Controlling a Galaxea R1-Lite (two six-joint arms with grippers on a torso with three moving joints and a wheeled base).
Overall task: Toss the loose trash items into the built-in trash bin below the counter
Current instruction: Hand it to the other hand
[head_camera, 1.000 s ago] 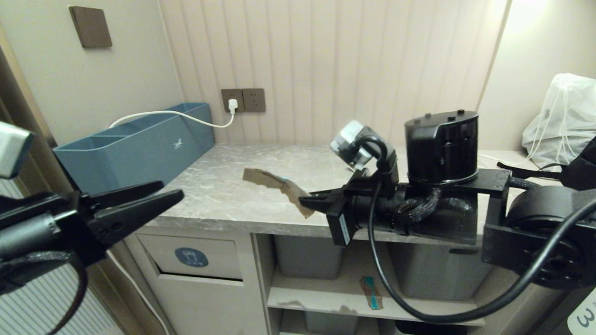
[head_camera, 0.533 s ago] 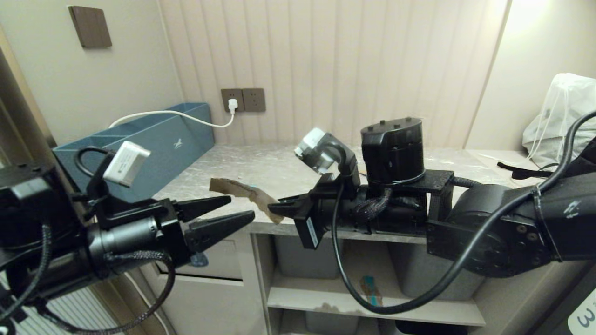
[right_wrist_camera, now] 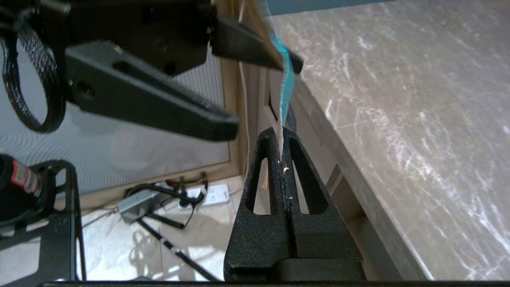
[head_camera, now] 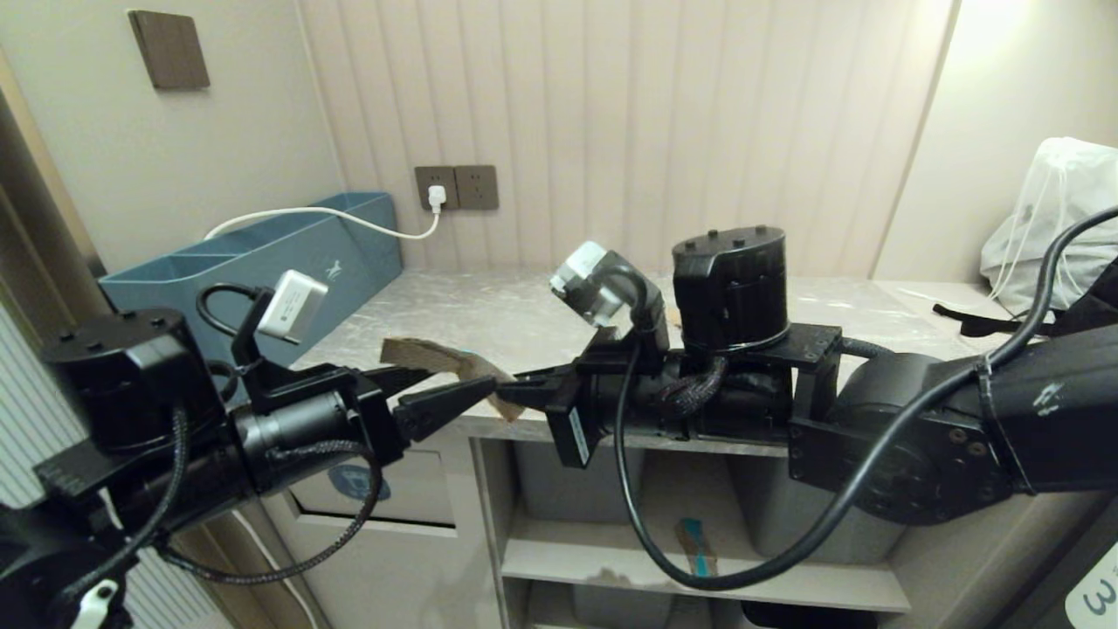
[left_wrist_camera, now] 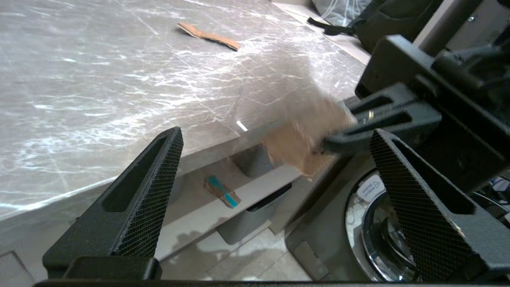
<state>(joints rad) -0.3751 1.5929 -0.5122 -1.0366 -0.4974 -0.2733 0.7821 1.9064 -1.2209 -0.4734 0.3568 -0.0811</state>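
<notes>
Scrap in play: a torn brown cardboard scrap (head_camera: pixel 437 360) with a teal-printed side, held in the air just over the front edge of the bench (head_camera: pixel 524 319), its long axis running roughly level, along the bench front.
Right hand (head_camera: pixel 515 391): clamped tight on the scrap's near end; in its own wrist view the card stands edge-on out of the pressed-together fingertips.
Left hand (head_camera: pixel 441 390): spread wide, holding nothing, one finger on each side of the scrap's free end; whether a pad touches the card cannot be told.
Key relation: the two hands point tip to tip, the scrap bridging them; this reads as a handover from right to left.
Bin: the built-in trash bin (head_camera: pixel 367 507) sits below the bench on the robot's left, nearer the left hand.
Other scraps: one (left_wrist_camera: pixel 209 35) lies far back on the bench, another (head_camera: pixel 696 548) on the shelf (head_camera: pixel 611 568) below.
</notes>
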